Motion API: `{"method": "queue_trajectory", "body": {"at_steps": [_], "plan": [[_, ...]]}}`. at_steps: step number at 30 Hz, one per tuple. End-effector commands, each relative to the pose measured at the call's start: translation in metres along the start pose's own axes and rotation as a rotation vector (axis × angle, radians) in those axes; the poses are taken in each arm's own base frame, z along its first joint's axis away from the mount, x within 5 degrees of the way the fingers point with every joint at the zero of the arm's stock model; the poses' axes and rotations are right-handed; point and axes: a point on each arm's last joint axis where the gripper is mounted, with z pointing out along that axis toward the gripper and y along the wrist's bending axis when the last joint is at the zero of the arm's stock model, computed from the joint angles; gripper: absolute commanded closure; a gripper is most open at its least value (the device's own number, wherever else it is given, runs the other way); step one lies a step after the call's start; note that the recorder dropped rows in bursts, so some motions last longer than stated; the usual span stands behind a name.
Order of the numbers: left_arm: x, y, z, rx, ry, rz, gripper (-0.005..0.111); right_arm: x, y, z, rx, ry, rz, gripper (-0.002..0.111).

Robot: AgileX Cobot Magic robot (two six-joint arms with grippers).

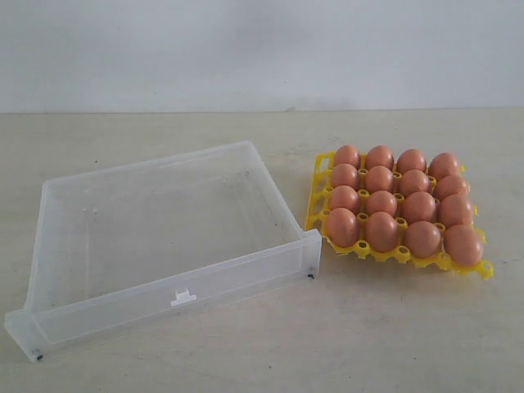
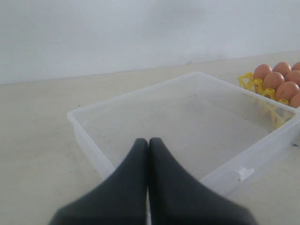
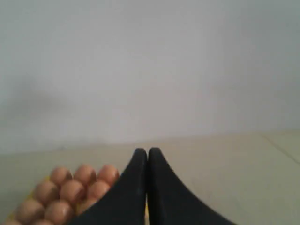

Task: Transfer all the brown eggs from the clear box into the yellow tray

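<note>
Exterior view, from the left: clear box [image 1: 164,221] resting on the pale table [image 1: 368,336], turned at a slant, bare floor showing from wall to wall, small white tab [image 1: 182,298] on the near long wall. Just beside its right end: yellow tray [image 1: 403,252], lying flat, each cup of its four-by-four grid filled. All sixteen brown eggs [image 1: 381,203] seated there in four neat rows, one to a cup. Plain white wall [image 1: 262,49] behind. Left wrist view: left gripper [image 2: 148,140] with dark jaws pressed together tip to tip, pinching nothing, hanging above the table well back from the box; one corner of the tray and a handful of eggs visible past the box's far end. Right wrist view: right gripper [image 3: 148,150] likewise squeezed closed on nothing, raised over the table; blurred cluster of eggs well ahead of it, off to the left, with a faint yellow smear at their edge, probably the tray.
</note>
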Motion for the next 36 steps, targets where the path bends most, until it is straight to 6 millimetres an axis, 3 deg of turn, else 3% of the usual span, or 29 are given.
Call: {"method": "queue_trajectory", "body": {"at_steps": [1,4,7,11,36], "plan": [[-0.002,0.000,0.000,0.002,-0.015,-0.007,0.111,0.025,-0.006,-0.011,0.074,0.242,0.032,0.109],[-0.002,0.000,0.000,0.002,-0.015,-0.007,0.111,0.038,-0.007,-0.021,0.085,0.370,0.043,0.109],[-0.002,0.000,0.000,0.002,-0.015,-0.007,0.111,0.037,-0.007,-0.021,0.079,0.365,0.017,0.109],[-0.002,0.000,0.000,0.002,-0.013,-0.007,0.111,0.036,-0.009,-0.025,0.063,0.342,-0.200,0.109],[-0.002,0.000,0.000,0.002,-0.013,-0.007,0.111,0.038,-0.012,-0.026,0.092,0.369,-0.204,0.109]]}}
